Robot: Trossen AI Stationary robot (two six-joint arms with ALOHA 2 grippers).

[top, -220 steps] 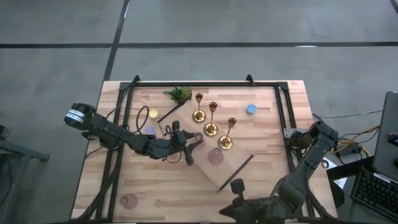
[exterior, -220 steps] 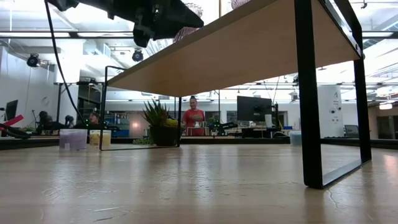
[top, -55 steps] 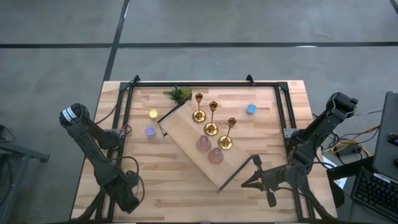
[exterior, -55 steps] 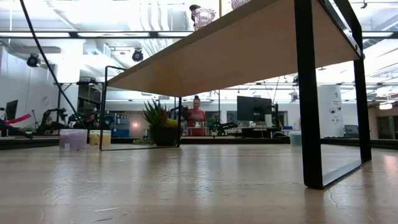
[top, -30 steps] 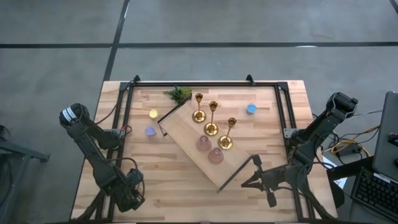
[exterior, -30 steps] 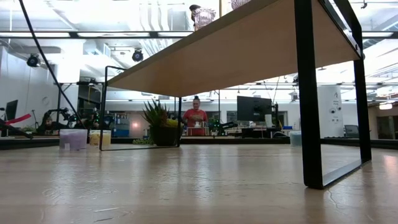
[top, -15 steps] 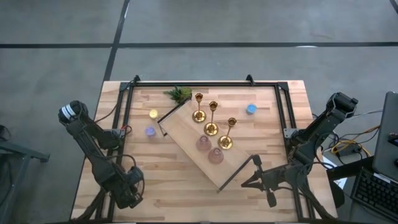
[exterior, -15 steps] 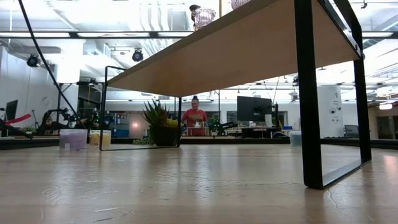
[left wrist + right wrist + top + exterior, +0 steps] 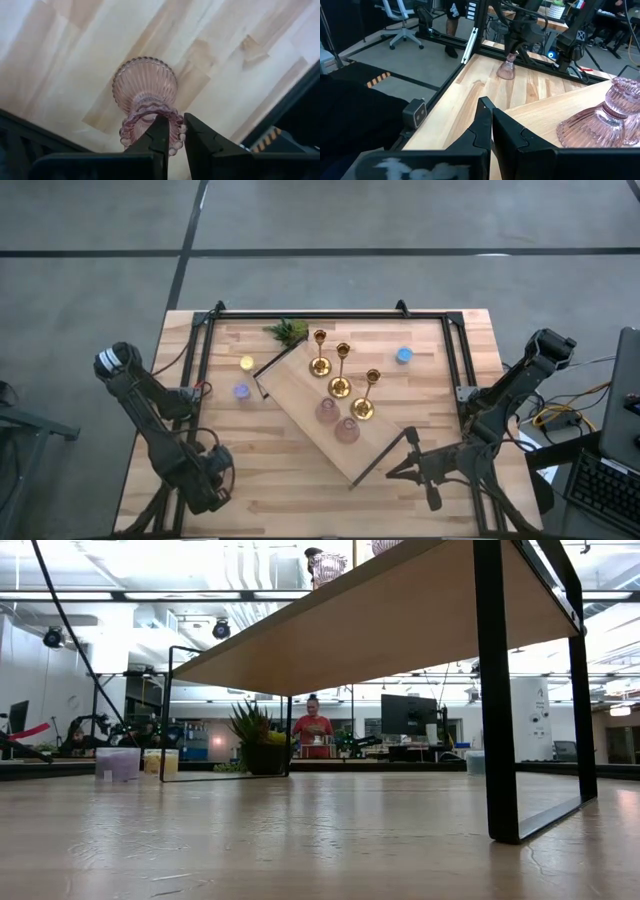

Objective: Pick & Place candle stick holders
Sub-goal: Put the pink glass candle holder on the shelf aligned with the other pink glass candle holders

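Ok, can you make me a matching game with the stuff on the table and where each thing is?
Things:
1. three shiny gold metal candlesticks
2. pink ribbed glass cup
3. small blue tealight disc
4. green plant sprig

Places:
A. in the left gripper's jaws
B. bare table, far right
C. on the raised wooden shelf
D. by the shelf's far corner

Pairs: 1-C, 2-A, 3-B, 4-D

A raised wooden shelf (image 9: pixel 400 610) on black legs spans the table (image 9: pixel 300 840).

left gripper (image 9: pixel 172 131) now at table's near-left corner — closed on pink glass cup (image 9: pixel 146 95)
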